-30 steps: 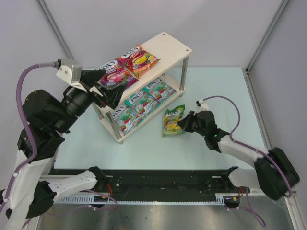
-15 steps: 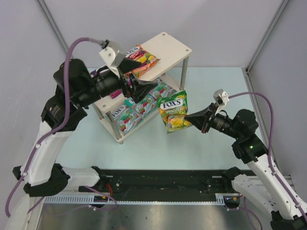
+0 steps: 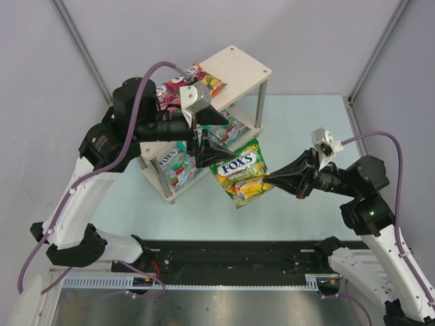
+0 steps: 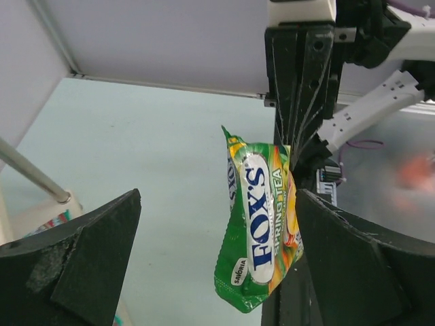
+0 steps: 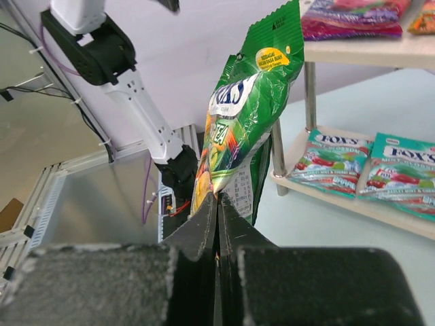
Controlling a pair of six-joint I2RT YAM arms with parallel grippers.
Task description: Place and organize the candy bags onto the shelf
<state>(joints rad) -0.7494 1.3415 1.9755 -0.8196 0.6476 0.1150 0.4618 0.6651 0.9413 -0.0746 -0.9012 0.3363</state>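
Note:
My right gripper (image 3: 272, 178) is shut on the edge of a green-yellow FOX'S candy bag (image 3: 239, 175) and holds it in the air in front of the shelf (image 3: 239, 66). In the right wrist view the shut gripper (image 5: 217, 202) pinches the bag (image 5: 248, 115) upright. My left gripper (image 3: 220, 133) is open just left of and above the bag. In the left wrist view the bag (image 4: 262, 224) hangs between the open fingers of that gripper (image 4: 219, 204), near the right finger, not touching. A purple bag (image 3: 166, 92) and a red-orange bag (image 3: 205, 79) lie on the top board.
Several teal bags (image 3: 173, 163) lie on the lower board, and they show in the right wrist view (image 5: 333, 163). My left arm (image 3: 129, 129) covers part of the shelf's left end. Grey walls stand behind and beside the pale green table (image 3: 312, 129).
My right gripper has lifted the green-yellow bag off the table and carried it left and up. My left gripper has left the purple bag on the top board and swung right toward it.

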